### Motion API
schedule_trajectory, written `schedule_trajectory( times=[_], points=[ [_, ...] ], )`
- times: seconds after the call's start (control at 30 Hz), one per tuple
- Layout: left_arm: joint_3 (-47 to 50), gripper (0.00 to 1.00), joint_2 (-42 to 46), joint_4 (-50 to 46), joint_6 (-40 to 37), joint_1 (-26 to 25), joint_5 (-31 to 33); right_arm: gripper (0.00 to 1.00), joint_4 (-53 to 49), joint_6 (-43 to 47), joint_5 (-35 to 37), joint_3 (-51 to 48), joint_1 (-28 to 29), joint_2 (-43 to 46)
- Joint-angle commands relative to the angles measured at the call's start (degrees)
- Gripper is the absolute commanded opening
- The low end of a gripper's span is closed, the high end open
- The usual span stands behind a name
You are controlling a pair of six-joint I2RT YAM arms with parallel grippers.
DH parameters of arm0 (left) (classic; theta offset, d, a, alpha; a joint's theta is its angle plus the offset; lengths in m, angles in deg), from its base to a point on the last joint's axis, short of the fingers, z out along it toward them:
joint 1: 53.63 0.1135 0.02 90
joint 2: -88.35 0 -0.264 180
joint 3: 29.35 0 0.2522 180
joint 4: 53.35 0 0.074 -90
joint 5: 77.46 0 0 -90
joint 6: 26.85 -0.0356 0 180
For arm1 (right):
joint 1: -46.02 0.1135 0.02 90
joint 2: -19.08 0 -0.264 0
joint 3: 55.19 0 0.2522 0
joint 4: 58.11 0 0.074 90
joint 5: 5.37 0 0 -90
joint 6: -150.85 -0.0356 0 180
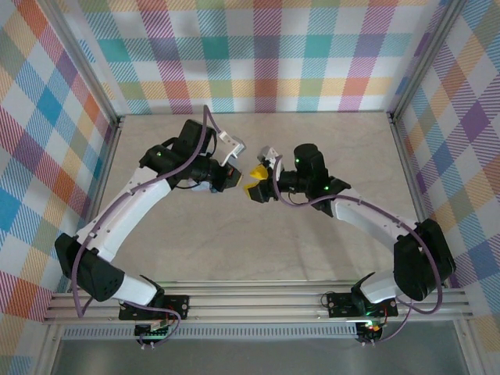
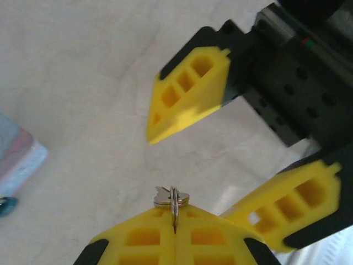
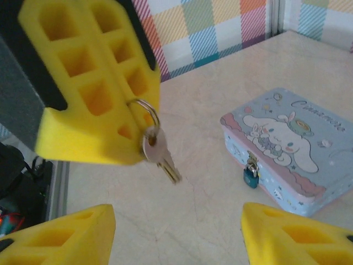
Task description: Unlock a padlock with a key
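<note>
Two left fingers [image 2: 143, 240] clamped on key ring [image 3: 144, 112], key [image 3: 160, 156] hanging blade-down, padlock [image 3: 251, 174] upright on tin [image 3: 311, 146] front, right fingers [image 2: 187, 94] apart.

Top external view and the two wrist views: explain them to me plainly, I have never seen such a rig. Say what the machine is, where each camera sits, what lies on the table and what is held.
The machine is two robot arms, the left arm and the right arm, bolted at the table's near edge. The top view looks down from above and behind them. Each wrist view rides on one arm. On the table lies a cartoon-print tin with a tiny padlock hanging on its front. The left tool is shut on a key ring, its key dangling. The right tool is open and empty.
</note>
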Motion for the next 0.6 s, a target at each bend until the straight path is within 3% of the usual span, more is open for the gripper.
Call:
schedule_trajectory(
  times=[0.0, 0.13, 0.27, 0.43, 0.57],
  points=[
    [-2.6, 0.00, 0.0, -2.3, 5.2, 0.7, -7.7, 0.61, 4.6, 6.1, 1.5, -0.4, 0.8, -1.4],
    [-2.3, 0.00, -0.9, -2.0, 7.3, 0.8, -11.2, 0.55, 9.1, 5.4, 1.6, -1.2, 1.5, -2.6],
    [-3.3, 0.00, -1.7, -3.3, 7.6, 1.3, -13.4, 0.38, 10.6, 5.7, 2.6, -1.8, 1.8, -1.5],
    [-1.9, 0.00, -1.2, -1.5, 9.0, 2.0, -13.5, 0.07, 7.5, 7.4, 2.4, -2.0, 1.8, 0.1],
    [1.8, 0.00, 0.0, 0.4, 10.6, 2.4, -13.3, 0.00, 7.1, 3.9, 0.1, -3.6, 1.8, 1.0]
  ],
)
